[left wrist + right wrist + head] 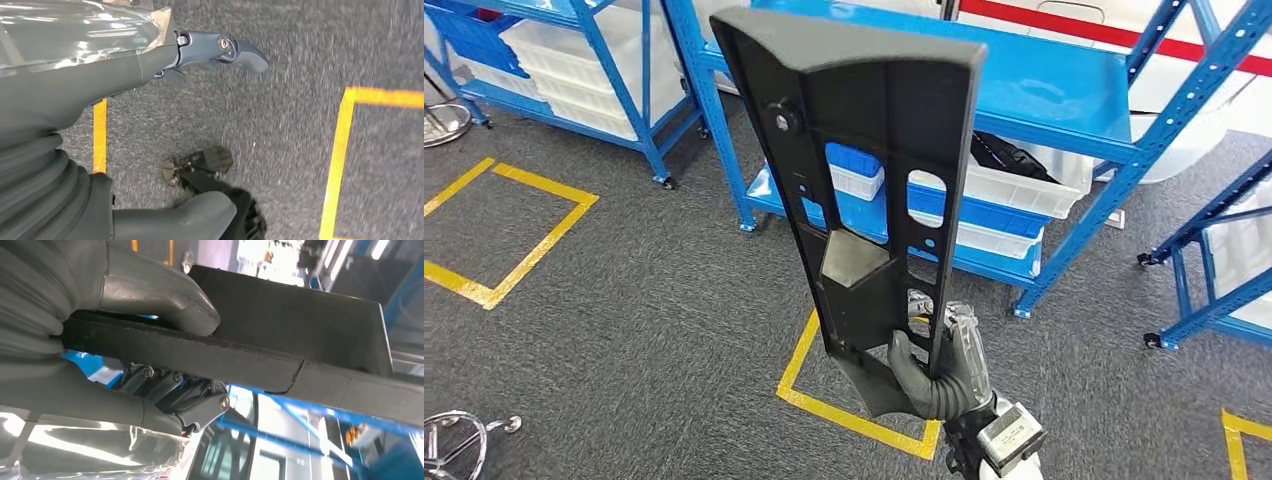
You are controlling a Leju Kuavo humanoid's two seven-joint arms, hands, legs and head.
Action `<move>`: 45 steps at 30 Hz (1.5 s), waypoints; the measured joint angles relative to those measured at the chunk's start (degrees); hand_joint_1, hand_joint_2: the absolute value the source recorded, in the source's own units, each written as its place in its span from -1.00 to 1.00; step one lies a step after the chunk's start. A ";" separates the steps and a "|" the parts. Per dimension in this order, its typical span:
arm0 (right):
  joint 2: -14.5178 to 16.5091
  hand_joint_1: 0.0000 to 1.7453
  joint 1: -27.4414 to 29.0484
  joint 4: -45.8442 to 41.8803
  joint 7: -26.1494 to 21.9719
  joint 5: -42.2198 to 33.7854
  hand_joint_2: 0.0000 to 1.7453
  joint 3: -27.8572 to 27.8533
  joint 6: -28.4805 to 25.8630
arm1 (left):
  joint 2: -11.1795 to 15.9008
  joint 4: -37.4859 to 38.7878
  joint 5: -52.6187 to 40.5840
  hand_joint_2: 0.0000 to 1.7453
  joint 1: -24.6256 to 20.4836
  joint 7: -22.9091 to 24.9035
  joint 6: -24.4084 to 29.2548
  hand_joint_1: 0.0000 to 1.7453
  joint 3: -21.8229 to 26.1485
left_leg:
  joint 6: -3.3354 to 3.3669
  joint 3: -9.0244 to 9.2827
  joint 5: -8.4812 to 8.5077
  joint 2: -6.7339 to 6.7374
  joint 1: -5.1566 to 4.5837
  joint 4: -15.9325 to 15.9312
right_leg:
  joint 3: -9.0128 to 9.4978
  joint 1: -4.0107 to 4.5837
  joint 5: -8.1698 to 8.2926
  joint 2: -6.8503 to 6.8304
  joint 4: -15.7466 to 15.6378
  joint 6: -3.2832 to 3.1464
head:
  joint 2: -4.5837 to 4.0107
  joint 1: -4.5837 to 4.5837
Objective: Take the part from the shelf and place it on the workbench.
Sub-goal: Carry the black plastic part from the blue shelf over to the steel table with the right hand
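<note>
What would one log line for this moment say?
stage: carrying | right hand: grips black part at its lower end, upright | left hand: holds nothing, over carpet | shelf: ahead | workbench: unseen

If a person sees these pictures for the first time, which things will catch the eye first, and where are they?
First comes the long black part, held upright in the middle of the head view by the right hand, which grips its lower end. Behind it stand blue shelves with white bins on the lower level. Yellow tape squares mark the grey carpet on the floor.
</note>
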 joint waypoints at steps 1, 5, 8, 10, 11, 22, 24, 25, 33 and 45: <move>-0.08 1.00 0.07 0.13 -0.11 -0.14 1.00 0.01 0.19 | 0.02 0.00 0.01 1.00 -0.08 0.02 0.00 -1.00 0.01 | 0.10 -0.19 0.13 -0.53 -0.02 0.02 | -1.70 -0.09 -1.33 0.35 3.71 -0.09 | 0.00 0.05; -0.32 1.00 0.14 0.60 -0.55 -0.56 1.00 0.01 0.39 | 0.04 0.00 0.03 1.00 -0.09 0.20 -0.01 -1.00 0.01 | -0.16 -0.54 0.48 -2.97 0.01 0.26 | 0.28 -0.64 1.37 1.26 0.10 1.64 | 0.00 0.08; -0.30 1.00 0.17 0.66 -0.70 -0.58 1.00 0.05 0.51 | 0.04 -0.01 0.02 1.00 -0.27 0.28 -0.01 -1.00 0.01 | -0.97 -1.28 0.44 -4.57 -0.16 1.12 | 4.34 -1.09 4.29 3.60 -8.83 2.12 | 0.00 0.02; -0.24 1.00 0.25 0.69 -0.78 -0.57 1.00 0.07 0.63 | 0.05 -0.01 0.02 1.00 -0.29 0.30 0.00 -1.00 0.02 | -1.75 -1.96 0.68 -5.39 0.00 1.35 | 4.43 -0.92 4.59 3.28 -9.34 1.54 | 0.00 -0.05; -0.18 1.00 0.27 0.70 -0.84 -0.55 1.00 0.07 0.72 | 0.06 0.00 0.02 1.00 -0.23 0.30 -0.01 -1.00 0.01 | -2.08 -2.20 0.69 -5.29 0.20 1.49 | 4.39 -1.00 4.78 2.84 -9.41 1.20 | 0.00 -0.03; 0.22 1.00 0.46 0.75 -1.09 -0.50 1.00 0.07 1.12 | 0.03 -0.02 -0.09 1.00 -0.46 0.29 -0.07 -1.00 -0.03 | -3.15 -2.69 -1.21 1.90 0.65 4.82 | 4.38 -0.37 4.99 -2.73 -9.64 0.04 | 0.00 -0.45; 0.26 1.00 0.44 0.75 -1.11 -0.50 1.00 0.08 1.12 | 0.03 -0.02 -0.08 1.00 -0.63 0.26 -0.07 -1.00 -0.03 | -2.59 -1.41 -0.71 2.44 0.12 1.85 | 4.31 -0.06 4.91 -3.41 -9.67 0.33 | 0.00 -0.39; 0.29 1.00 0.43 0.75 -1.11 -0.49 1.00 0.09 1.12 | 0.05 -0.02 -0.08 1.00 -0.63 0.25 -0.08 -1.00 -0.02 | -2.25 -1.57 -0.58 1.88 -0.09 1.79 | 4.31 0.00 4.91 -3.77 -9.75 0.58 | 0.00 -0.38; -0.19 1.00 1.68 0.57 -1.86 -0.53 1.00 0.04 0.76 | 0.24 -0.02 -1.92 1.00 -0.62 0.74 -2.05 -1.00 -0.15 | -0.12 -1.38 0.79 -2.19 0.20 0.47 | -3.40 -0.36 -2.32 0.57 7.00 0.56 | 0.00 0.10; 0.28 1.00 6.18 -5.02 -2.69 2.29 1.00 -0.08 4.55 | -0.33 0.04 -4.75 1.00 -0.77 -0.27 -1.49 -1.00 -3.33 | -2.98 -6.08 -2.65 -2.21 0.40 8.40 | 3.33 -1.29 5.14 1.16 -8.57 0.72 | 0.00 -0.72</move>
